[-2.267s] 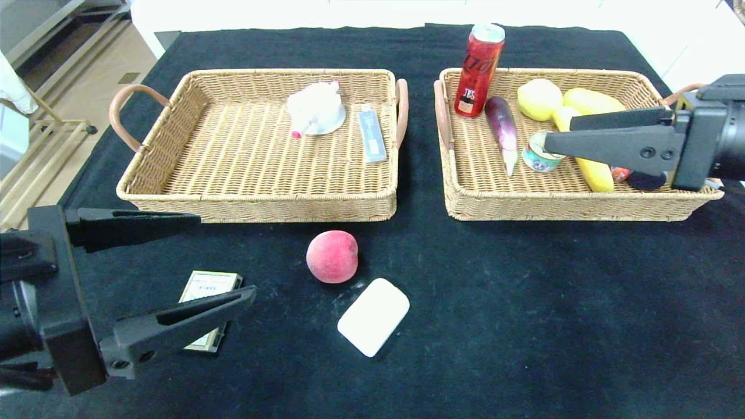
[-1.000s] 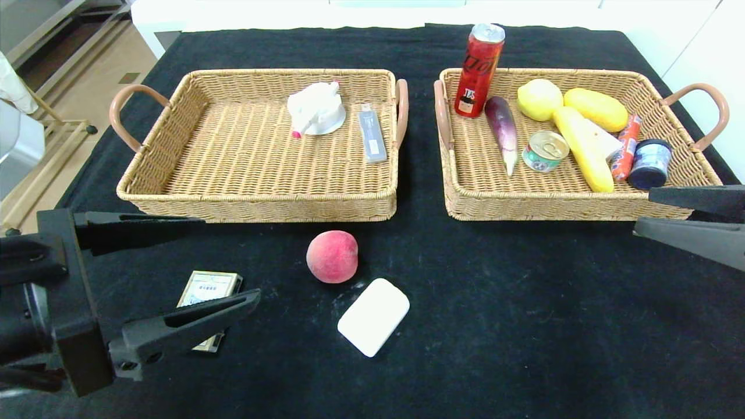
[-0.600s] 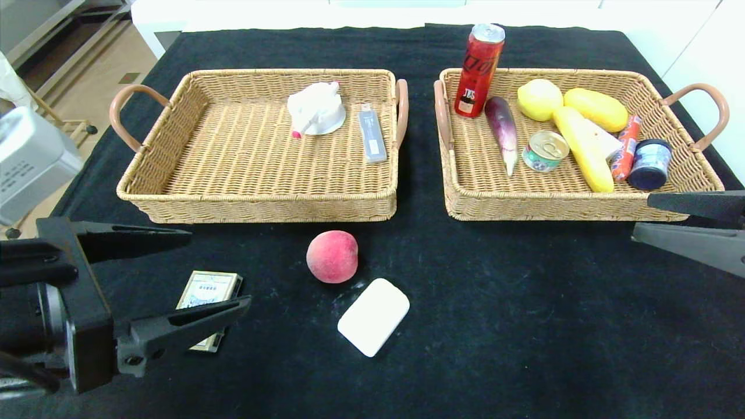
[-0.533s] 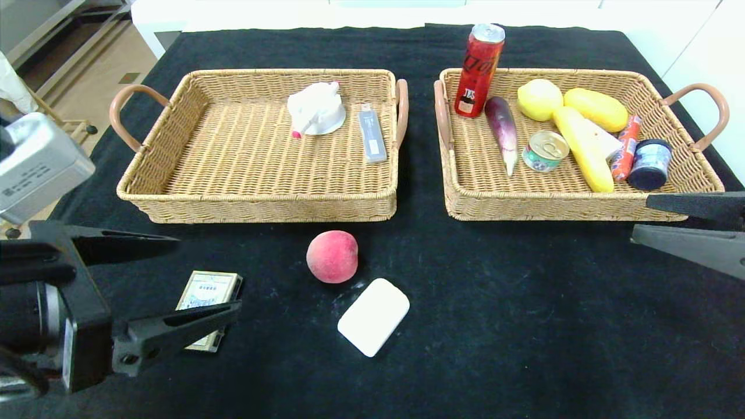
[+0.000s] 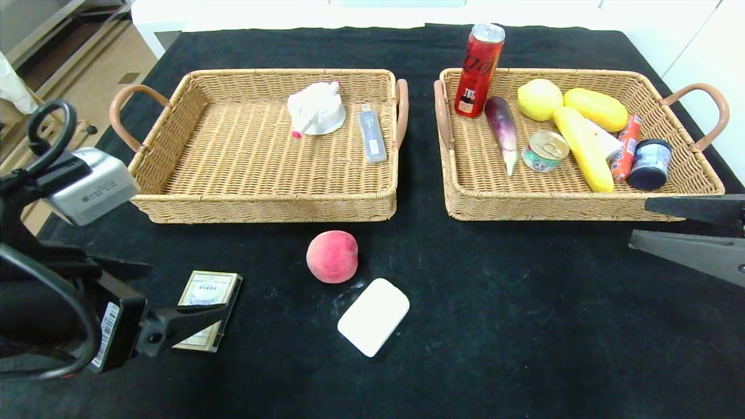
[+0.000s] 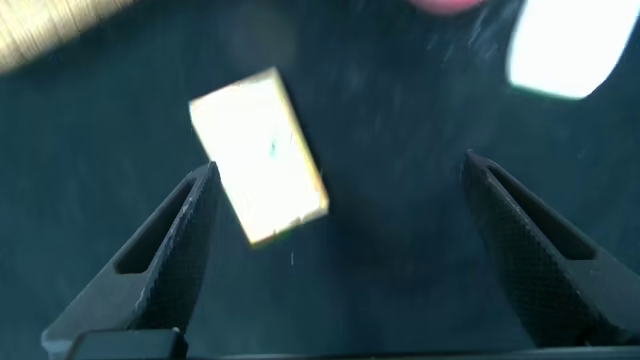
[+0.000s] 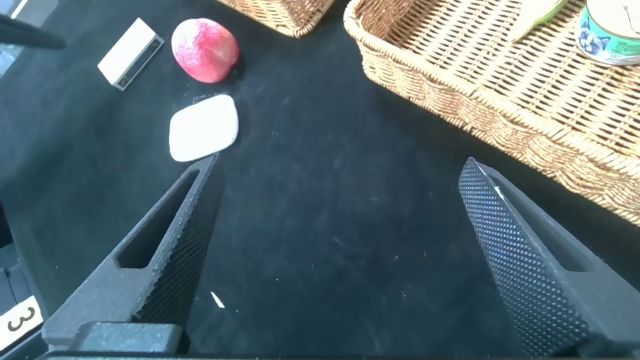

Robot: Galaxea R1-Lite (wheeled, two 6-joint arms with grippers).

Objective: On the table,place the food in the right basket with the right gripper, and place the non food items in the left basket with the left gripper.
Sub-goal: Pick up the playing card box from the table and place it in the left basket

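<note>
On the black cloth in front of the baskets lie a peach [image 5: 332, 256], a white soap-like bar [image 5: 373, 316] and a small cream box [image 5: 206, 302]. My left gripper [image 5: 186, 291] hangs open at the near left, tipped down over the box. In the left wrist view the box [image 6: 260, 155] lies just inside one finger of that gripper [image 6: 340, 170], untouched. My right gripper [image 5: 639, 224] stands open and empty at the right edge, just in front of the right basket [image 5: 582, 206]. From the right wrist I see the peach [image 7: 205, 50] and the bar [image 7: 203, 127] beyond this gripper [image 7: 338, 175].
The left basket [image 5: 262, 206] holds a white object [image 5: 315, 108] and a grey-blue stick [image 5: 372, 135]. The right basket holds a red can [image 5: 479, 70], an eggplant [image 5: 504, 131], yellow fruit [image 5: 582, 116], a tin [image 5: 545, 151], a sausage [image 5: 625, 145] and a dark jar [image 5: 649, 163].
My right gripper has pulled out of the right basket to the right edge, empty. My left arm has tipped downward over the cream box; its camera now shows.
</note>
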